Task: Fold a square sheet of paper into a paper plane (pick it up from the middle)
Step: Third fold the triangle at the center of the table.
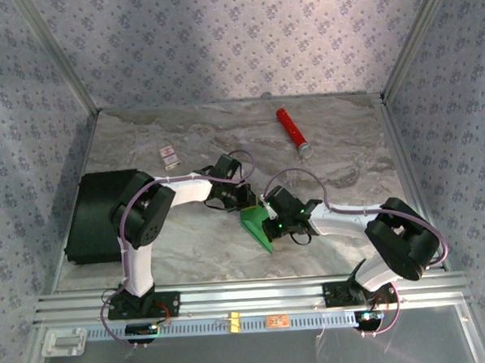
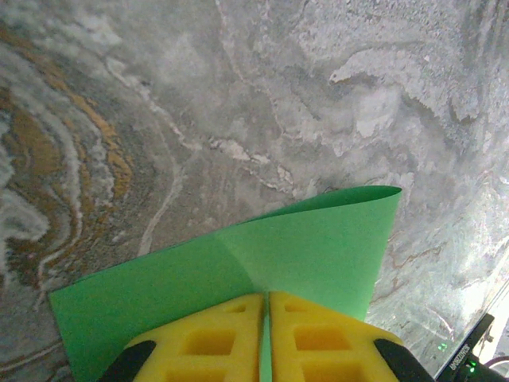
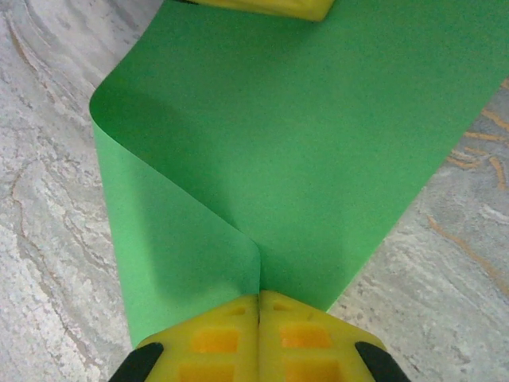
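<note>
1. Patterned wallpaper closes in a marbled counter point(image 1: 338, 144). A red cylinder point(image 1: 291, 131) lies toward the upper right and a black flat box point(image 1: 94, 218) sits at the left edge, both well apart from the work.
2. Near the frame's centre, the square sheet of paper point(image 1: 258, 226) lies on the counter under both hands, bowed into a loose curl.
3. The left hand point(image 2: 265, 301) has its yellow fingers pinched tight on one edge of the sheet.
4. The right hand point(image 3: 258, 301) is clamped the same way on the opposite edge (a soft crease runs out from each pinch).
5. My guess is that gripping opposite sides lets them bring the edges together for a first fold, which is not pressed flat yet.
</note>
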Available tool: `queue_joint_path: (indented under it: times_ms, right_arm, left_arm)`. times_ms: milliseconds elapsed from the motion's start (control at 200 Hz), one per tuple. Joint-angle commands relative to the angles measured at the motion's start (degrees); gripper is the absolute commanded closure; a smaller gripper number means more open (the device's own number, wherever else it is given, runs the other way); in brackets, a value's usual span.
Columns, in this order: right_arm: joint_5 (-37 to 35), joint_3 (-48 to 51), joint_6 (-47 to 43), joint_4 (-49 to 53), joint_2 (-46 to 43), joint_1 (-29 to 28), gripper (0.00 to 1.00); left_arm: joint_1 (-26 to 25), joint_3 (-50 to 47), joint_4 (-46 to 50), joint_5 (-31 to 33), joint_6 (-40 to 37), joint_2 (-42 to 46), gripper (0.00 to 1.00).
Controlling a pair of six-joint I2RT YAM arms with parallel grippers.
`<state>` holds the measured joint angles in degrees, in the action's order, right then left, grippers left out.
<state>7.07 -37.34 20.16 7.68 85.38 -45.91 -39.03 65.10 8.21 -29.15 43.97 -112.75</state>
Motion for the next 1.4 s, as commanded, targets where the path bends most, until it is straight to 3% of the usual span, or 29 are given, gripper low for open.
queue_joint_path:
  times_ms: [0,410,765,969,1164,1394]
  right_arm:
    - [-1.1,-0.6,0.8,1.2,1.1,-0.5,0.95]
    - [-1.4,0.0,1.2,1.2,1.7,-0.5,0.95]
    - [-1.3,0.5,1.4,0.7,1.9,-0.6,0.95]
    - [-1.3,0.8,1.7,-0.1,1.7,-0.5,0.95]
    - [-1.2,1.2,2.1,-0.5,1.5,-0.4,0.95]
    - [-1.3,0.9,1.8,-0.2,1.5,-0.4,0.95]
  left_arm:
    - [-0.6,0.2,3.0,0.9,-0.5,-1.5,0.89]
    - [-0.5,2.5,4.2,1.0,-1.4,-1.2,0.88]
    - [0.7,9.2,8.8,2.9,-2.7,2.3,0.78]
    - [2.1,-1.1,2.0,4.4,3.0,12.3,0.78]
    - [2.0,-17.7,-16.3,0.9,14.9,21.6,0.88]
    - [-2.2,-28.3,-27.2,0.3,22.9,26.2,0.96]
